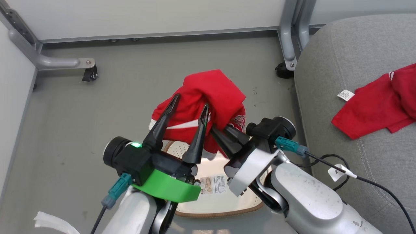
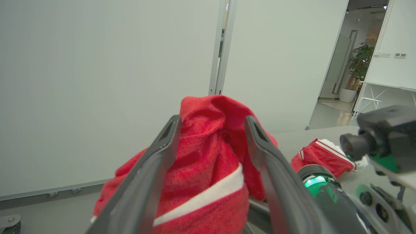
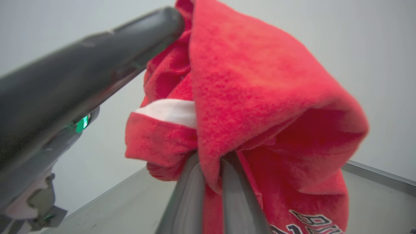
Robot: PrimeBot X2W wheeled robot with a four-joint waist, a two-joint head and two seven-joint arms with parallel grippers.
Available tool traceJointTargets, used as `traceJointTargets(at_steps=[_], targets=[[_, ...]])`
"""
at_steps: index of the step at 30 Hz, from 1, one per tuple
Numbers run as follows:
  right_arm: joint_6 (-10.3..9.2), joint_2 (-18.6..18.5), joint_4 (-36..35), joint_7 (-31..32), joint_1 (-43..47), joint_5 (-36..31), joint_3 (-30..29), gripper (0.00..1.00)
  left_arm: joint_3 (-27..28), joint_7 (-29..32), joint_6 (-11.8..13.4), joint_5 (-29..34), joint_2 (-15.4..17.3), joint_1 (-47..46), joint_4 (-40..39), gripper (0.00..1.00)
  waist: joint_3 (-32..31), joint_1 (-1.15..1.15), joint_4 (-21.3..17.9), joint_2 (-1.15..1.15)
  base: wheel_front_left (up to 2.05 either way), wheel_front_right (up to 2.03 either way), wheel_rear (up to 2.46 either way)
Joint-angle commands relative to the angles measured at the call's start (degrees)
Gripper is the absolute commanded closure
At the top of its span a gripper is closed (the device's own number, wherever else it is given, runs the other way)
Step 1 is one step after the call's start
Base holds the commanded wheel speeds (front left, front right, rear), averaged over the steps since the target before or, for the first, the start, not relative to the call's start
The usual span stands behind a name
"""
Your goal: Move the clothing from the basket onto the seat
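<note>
Head view, with both wrist views. The red garment [image 1: 208, 94] is a soft, bunched knit with a white stripe across its lower fold and dark lettering edged in white near one hem. It hangs in a hooded heap over the far end of the basket [image 1: 221, 208], hiding that part of the rim.

The right gripper [image 1: 221, 131] has its fingers pressed together on a fold of the garment; the right wrist view shows red cloth pinched between them. The left gripper [image 1: 191, 100] has its fingers spread wide, one on each side of the striped part. Whether they touch the cloth cannot be told.

The basket is oval and cream-white, with a perforated wall and a brown woven-look rim. A printed sticker [image 1: 213, 184] lies on its bare bottom.

A second red garment [image 1: 377, 107], with white trim, lies flat on the seat [image 1: 351, 58], a grey upholstered cushion with a rounded edge to the robot's right. A small white tag [image 1: 345, 95] lies beside that garment.

The floor [image 1: 81, 130] is smooth and grey, bounded by white partition panels [image 1: 146, 16] on grey metal legs with castors [image 1: 89, 73]. One castored leg stands at the seat's far left edge, beyond the basket.

A black cable [image 1: 373, 183] with a white label runs from the right wrist across the seat's near edge. In the left wrist view, a potted plant [image 2: 360, 61] stands in an opening beyond the panels.
</note>
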Motion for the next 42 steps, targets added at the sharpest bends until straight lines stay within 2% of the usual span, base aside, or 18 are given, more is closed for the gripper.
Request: traceJointTargets(at_steps=[1, 7, 15, 28, 34, 42], targets=[[-0.02, -0.4, 0.4, -0.6, -1.0, 0.2, -0.4, 1.00, -0.2, -0.2, 0.4, 0.8, 0.6, -0.7, -0.2, 0.00, -0.1, 0.00, 0.1, 0.00, 0.00, 0.00, 0.00], [-0.02, -1.0, 2.5, -1.1, -0.9, 0.0, -1.7, 1.00, -3.4, 1.6, -0.6, 3.3, 3.2, 1.4, 0.2, 0.00, -0.1, 0.00, 0.5, 0.00, 0.00, 0.00, 0.00], [-0.02, -1.4, 5.5, -1.6, 0.2, -0.1, -3.1, 1.00, -7.0, 4.2, -1.2, 5.5, 5.0, 3.0, 1.4, 0.00, -0.2, 0.00, 0.7, 0.00, 0.00, 0.00, 0.00], [-0.02, -1.5, 7.3, -2.2, 1.1, -0.4, -4.7, 1.00, -9.8, 5.9, -1.7, 6.3, 6.0, 3.9, 4.2, 0.00, 0.3, 0.00, -0.7, 0.00, 0.00, 0.00, 0.00], [-0.02, -1.3, 7.3, -2.3, 1.2, -0.8, -5.4, 1.00, -10.3, 5.8, -1.3, 6.5, 6.5, 3.2, 4.9, 0.00, 0.8, 0.00, -3.1, 0.00, 0.00, 0.00, 0.00], [-0.02, -0.6, 6.5, -2.3, 1.4, -1.3, -7.1, 1.00, -10.2, 6.2, -0.8, 6.9, 7.3, 1.9, 4.9, 0.00, 1.8, 0.00, -9.1, 0.00, 0.00, 0.00, 0.00]])
